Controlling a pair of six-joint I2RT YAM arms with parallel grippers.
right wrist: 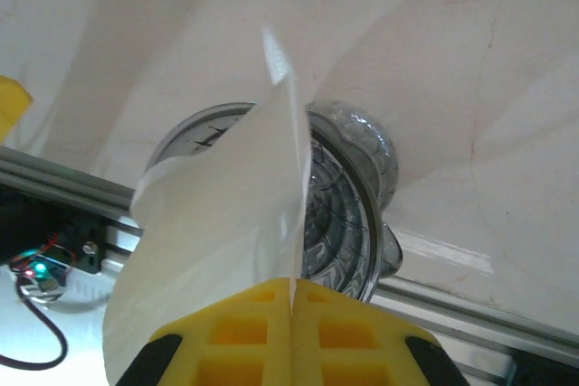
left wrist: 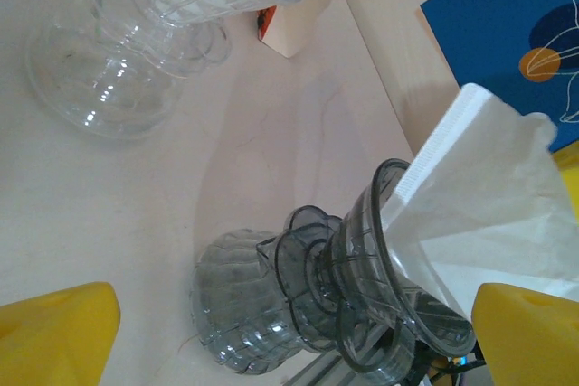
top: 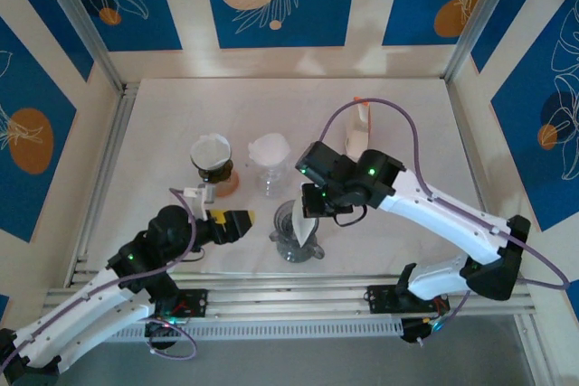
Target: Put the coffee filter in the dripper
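— What is the right gripper doing?

— It is clenched, its two yellow fingers pressed together on the white coffee filter, pinching the paper at its upper edge.

— And where does the filter sit?

— Over the smoky grey dripper, which stands on the worktop near the front rail. From the left wrist, the paper's lower part lies inside the cone's mouth, and the rest sticks out past the rim, creased rather than spread against the wall.

— The left gripper?

— Spread wide and holding nothing, with the dripper in front of it between its yellow tips but apart from both.
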